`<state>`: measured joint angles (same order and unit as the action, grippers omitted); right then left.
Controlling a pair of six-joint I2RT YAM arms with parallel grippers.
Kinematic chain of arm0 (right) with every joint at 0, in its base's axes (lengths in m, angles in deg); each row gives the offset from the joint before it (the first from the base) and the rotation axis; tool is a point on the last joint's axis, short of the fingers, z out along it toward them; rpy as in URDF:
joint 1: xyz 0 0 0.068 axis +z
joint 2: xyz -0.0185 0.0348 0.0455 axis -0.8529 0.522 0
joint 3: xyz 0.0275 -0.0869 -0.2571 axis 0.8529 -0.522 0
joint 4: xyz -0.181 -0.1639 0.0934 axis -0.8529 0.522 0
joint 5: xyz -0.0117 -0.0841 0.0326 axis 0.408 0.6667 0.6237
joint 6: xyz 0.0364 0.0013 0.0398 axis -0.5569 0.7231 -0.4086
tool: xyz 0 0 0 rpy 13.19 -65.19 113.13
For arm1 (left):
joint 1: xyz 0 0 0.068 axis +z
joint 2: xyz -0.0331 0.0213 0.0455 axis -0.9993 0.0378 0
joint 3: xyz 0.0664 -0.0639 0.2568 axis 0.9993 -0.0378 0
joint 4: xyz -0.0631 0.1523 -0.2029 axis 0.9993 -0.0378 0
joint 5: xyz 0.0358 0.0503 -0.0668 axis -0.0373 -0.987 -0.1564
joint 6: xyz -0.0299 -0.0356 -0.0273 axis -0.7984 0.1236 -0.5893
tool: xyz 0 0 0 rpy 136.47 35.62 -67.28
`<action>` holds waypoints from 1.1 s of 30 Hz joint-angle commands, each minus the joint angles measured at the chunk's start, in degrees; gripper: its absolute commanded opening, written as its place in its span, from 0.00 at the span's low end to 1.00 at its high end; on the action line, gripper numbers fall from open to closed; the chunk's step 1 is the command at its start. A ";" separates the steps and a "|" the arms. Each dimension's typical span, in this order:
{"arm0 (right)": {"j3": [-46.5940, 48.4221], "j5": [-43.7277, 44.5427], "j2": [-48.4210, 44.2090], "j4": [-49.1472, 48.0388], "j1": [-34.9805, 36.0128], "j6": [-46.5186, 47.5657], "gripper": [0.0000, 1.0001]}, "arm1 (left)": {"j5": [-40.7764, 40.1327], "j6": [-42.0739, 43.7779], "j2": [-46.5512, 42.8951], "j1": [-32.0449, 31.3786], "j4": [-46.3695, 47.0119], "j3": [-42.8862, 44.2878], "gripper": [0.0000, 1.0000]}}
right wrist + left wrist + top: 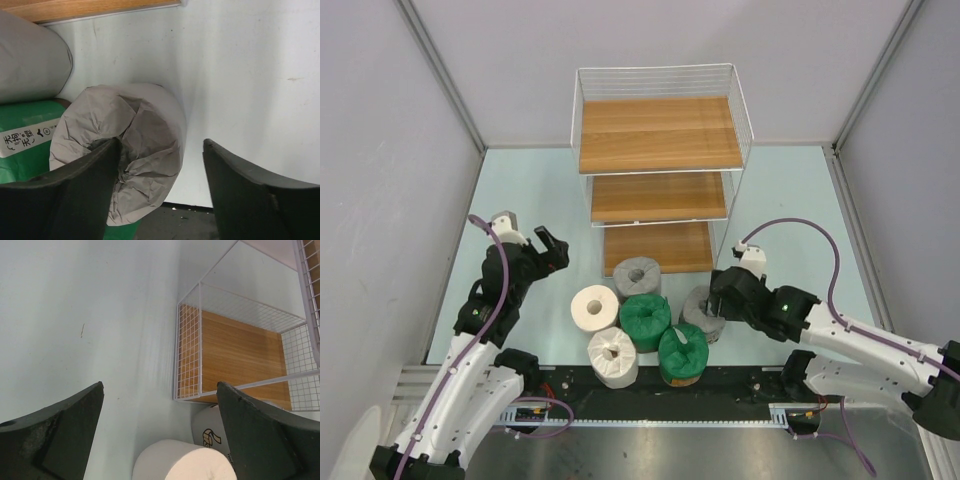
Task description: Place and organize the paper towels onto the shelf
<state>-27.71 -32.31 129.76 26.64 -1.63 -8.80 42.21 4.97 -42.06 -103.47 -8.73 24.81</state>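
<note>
The shelf (660, 150) stands at the back centre with three bare wooden boards. Six rolls stand in a cluster in front of it: two grey (637, 273) (698, 310), two white (595, 308) (612, 355) and two dark green (645, 318) (683, 352). My right gripper (720, 298) is open at the right grey roll (145, 120). One finger sits at the roll's centre hole and the other outside its wall (161, 145). My left gripper (552, 250) is open and empty, above and left of the cluster (160, 385). A white roll (182, 462) lies below it.
The left wrist view shows the shelf's bottom tier (235, 350) and a printed grey roll (207, 427). The right wrist view shows the other grey roll (30, 65), a green roll (25, 140) and the bottom board's edge (75, 7). Grey walls enclose the table.
</note>
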 commanded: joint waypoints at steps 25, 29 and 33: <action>4.56 0.97 -8.46 -1.18 -1.53 4.31 0.30 | 2.28 -1.64 0.04 -0.27 0.18 1.27 1.00; 15.43 3.44 -8.92 0.50 -3.38 11.86 0.34 | 3.16 -1.90 0.21 -0.27 0.27 1.53 1.00; 27.23 5.81 -5.15 -0.11 -4.52 19.76 0.35 | 4.21 -2.35 0.48 -0.18 0.62 1.79 1.00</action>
<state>-12.54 -31.28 122.60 29.70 -5.34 1.98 44.57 3.86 -41.69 -103.47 -8.75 24.81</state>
